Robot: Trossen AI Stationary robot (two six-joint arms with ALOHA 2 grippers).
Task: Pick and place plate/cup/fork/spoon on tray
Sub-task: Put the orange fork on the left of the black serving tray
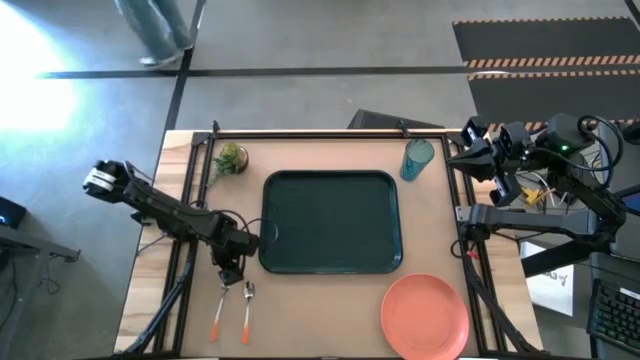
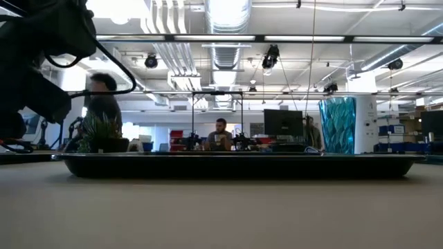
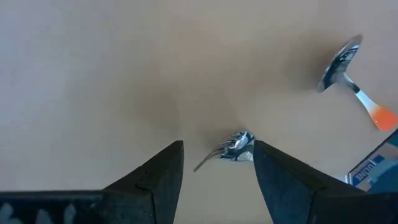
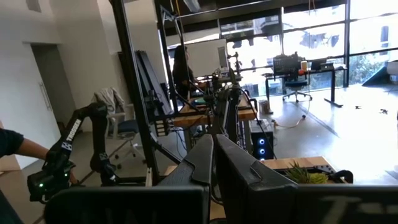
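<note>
My left gripper [image 1: 231,272] is open and points down over the tines of the fork [image 1: 220,310], which lies flat on the table near the front left. In the left wrist view the tines [image 3: 231,149] show between my two fingers [image 3: 155,177], close to one of them; I see no touch. The spoon [image 1: 247,308] lies beside the fork, its bowl [image 3: 339,61] clear of the fingers. The dark tray [image 1: 330,222] sits mid-table. The teal cup [image 1: 417,158] stands behind the tray's right corner. The orange plate [image 1: 425,315] lies at the front right. My right gripper [image 4: 213,163] is shut and waits off the table's right edge.
A small green plant [image 1: 229,160] stands at the far left behind the tray. In the low view the tray's rim [image 2: 235,166] spans the table, with the cup [image 2: 337,124] behind it. People show in the room beyond. There is bare tabletop between tray and plate.
</note>
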